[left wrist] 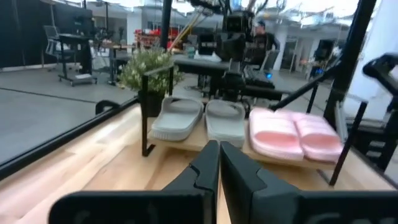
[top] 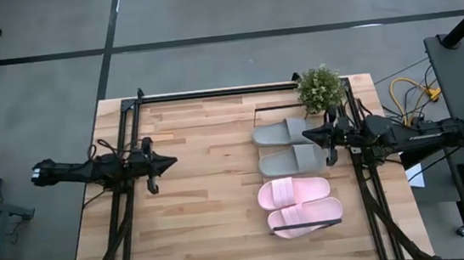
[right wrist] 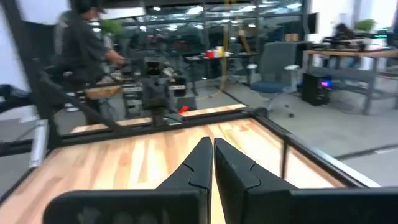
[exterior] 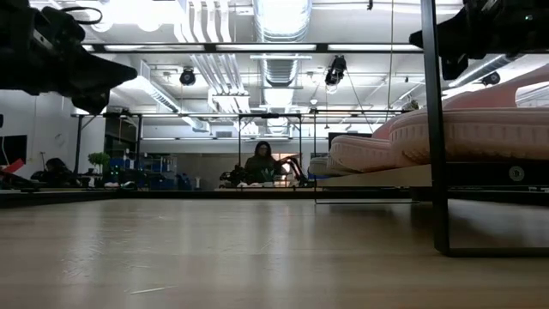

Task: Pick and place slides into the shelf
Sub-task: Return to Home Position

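All four slides lie on the shelf [exterior: 377, 178], which stands on the right side of the bench [top: 207, 226], close to its right edge. The grey-green pair [top: 289, 159] fills the far end. The pale pink pair [top: 296, 192] fills the near end, just beside it, and a thin black bar of the shelf frame crosses the nearest pink slide. Any marks on the straps or soles are too small to read.

A small potted plant [top: 319, 87] sits at the bench's far right corner, just past the grey-green pair.

The right gripper [top: 311, 135] hangs over the outer ends of the grey-green slides. In the low view it sits above them and holds nothing. Its fingers [right wrist: 200, 163] are pressed together, with only a hairline slit between them.

The left gripper [top: 169, 162] hovers over the left-centre of the bench, well apart from the shelf. Its fingers [left wrist: 208, 163] are likewise narrowed to a slit and hold nothing. Bare planks run between it and the shelf's black posts, and more open wood lies toward the near edge.

Beyond the bench, a person [right wrist: 87, 43] stands in the room.
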You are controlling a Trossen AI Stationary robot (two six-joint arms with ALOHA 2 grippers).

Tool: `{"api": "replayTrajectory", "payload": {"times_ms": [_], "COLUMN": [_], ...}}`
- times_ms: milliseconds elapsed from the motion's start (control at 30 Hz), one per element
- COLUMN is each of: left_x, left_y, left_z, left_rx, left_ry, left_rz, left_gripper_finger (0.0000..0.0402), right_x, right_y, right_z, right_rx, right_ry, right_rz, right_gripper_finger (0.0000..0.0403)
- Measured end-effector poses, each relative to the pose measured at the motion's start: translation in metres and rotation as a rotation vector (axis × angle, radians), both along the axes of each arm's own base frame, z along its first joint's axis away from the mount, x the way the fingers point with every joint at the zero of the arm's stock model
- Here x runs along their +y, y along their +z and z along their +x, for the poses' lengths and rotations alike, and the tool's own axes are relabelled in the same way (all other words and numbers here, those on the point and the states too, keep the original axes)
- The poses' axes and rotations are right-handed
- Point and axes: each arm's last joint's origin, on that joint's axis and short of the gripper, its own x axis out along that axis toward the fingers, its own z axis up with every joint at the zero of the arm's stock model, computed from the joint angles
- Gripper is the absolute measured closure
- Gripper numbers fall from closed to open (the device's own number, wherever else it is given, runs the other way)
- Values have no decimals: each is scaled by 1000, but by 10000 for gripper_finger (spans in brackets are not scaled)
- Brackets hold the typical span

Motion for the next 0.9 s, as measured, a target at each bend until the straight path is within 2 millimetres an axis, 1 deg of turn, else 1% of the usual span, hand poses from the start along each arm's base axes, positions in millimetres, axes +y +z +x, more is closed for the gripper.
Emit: {"api": "replayTrajectory", "payload": {"times_ms": [167, 300, 367, 533, 700, 800, 900], "left_x": [1, 2, 2, 1, 1, 1, 1], "left_y": [2, 2, 2, 2, 2, 1, 2], "left_z": [-1, -1, -1, -1, -1, 0, 0], "left_rx": [-36, -37, -34, -31, -28, -18, -15], "left_ry": [40, 54, 51, 42, 37, 23, 25], "left_rz": [-32, -57, -56, -54, -48, -5, 28], "left_gripper_finger": [402, 402, 402, 402, 402, 402, 402], "right_x": [1, 3, 5, 9, 13, 15, 16], "right_y": [-1, -5, -6, -5, -29, -43, -54], "right_z": [0, -7, -11, -20, -18, -16, -13], "right_rx": [-1, 43, 52, -39, 6, 46, 13], "right_ry": [47, 63, 100, 152, 189, 209, 220], "right_rz": [38, 38, 51, 32, 44, 42, 25], "right_gripper_finger": [395, 395, 395, 395, 395, 395, 395]}}
